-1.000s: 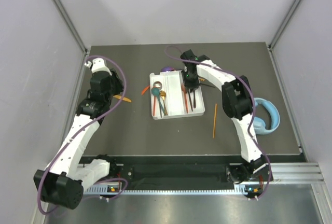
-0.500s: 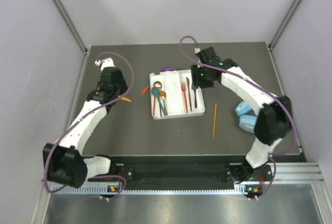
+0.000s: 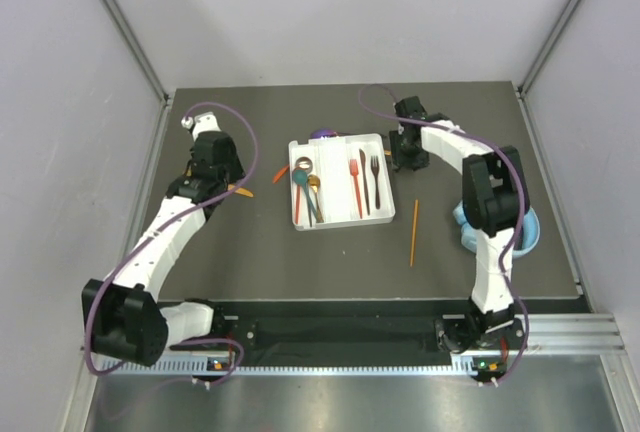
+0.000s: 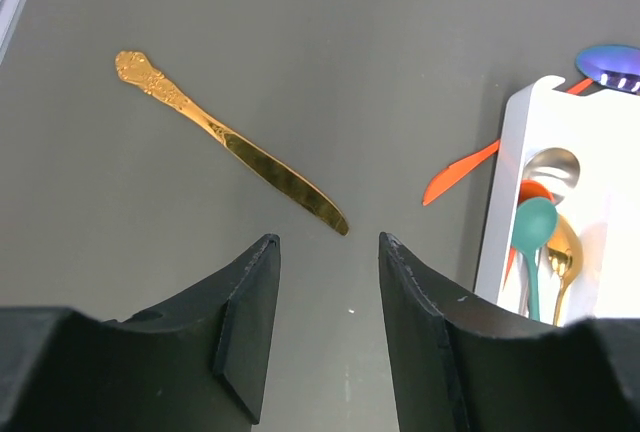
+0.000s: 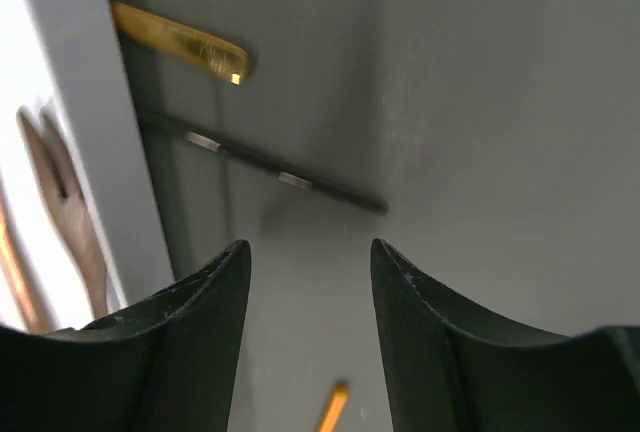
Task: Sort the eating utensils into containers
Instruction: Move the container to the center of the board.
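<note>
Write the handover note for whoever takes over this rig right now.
Left gripper: open, empty, above the gold knife.
Right gripper: open, empty, just right of the white tray, near a black stick.
Done: a teal spoon and others lie in the tray's left compartment; a red fork and a dark fork lie further right in it.
Left: gold knife, orange piece by the tray's left wall, orange stick, black stick, gold handle, purple piece behind the tray.

left gripper point(image 4: 327, 252) parted and empty, right gripper point(image 5: 308, 252) parted, seemingly empty, both arms reaching forward
</note>
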Motion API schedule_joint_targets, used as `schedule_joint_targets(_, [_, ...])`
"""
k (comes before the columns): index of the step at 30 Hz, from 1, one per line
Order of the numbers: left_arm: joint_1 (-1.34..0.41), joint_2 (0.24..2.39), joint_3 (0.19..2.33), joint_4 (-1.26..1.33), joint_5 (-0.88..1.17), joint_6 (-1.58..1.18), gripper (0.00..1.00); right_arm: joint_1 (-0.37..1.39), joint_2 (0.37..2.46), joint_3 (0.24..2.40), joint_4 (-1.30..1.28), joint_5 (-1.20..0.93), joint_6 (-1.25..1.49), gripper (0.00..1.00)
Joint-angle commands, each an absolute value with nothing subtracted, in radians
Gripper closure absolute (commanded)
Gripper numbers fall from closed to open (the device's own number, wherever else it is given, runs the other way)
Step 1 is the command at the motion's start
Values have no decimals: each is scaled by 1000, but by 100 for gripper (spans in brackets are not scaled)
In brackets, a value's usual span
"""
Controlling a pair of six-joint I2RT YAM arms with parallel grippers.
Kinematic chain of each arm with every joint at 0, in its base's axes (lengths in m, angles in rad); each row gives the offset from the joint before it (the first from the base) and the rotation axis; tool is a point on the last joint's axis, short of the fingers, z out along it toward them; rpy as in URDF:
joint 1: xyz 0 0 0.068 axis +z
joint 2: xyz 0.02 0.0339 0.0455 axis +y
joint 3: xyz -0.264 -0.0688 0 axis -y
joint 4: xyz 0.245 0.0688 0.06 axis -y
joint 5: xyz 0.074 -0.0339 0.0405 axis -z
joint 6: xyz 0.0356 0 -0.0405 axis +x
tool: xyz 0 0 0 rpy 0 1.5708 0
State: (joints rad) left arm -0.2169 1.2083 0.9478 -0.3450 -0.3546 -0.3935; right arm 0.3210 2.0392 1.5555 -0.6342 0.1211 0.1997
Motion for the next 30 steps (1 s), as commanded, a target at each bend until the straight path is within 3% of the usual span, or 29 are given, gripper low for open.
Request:
schedule_joint_targets(1, [-212,1213,954,-311,-390,-377,51,310,2121,1736,-610,138,166,49])
schedule_joint_targets(7, [-212,1325,1010,-238,-313,-393,47,304,2131,1706,-549,81,172,49])
schedule_joint_targets(11, [-212,1596,1173,-324,-243,-451,53,304,2132,1657,-537,64,172,49])
schedule_joint_targets(17, [-213,1797,1265,-215,38,-480,51,293,2071,1562,-491,-41,207,49])
schedule_joint_targets(30, [-224,1844,1310,-190,146,-460,52,276,1959,1505,-433,-187,247,48])
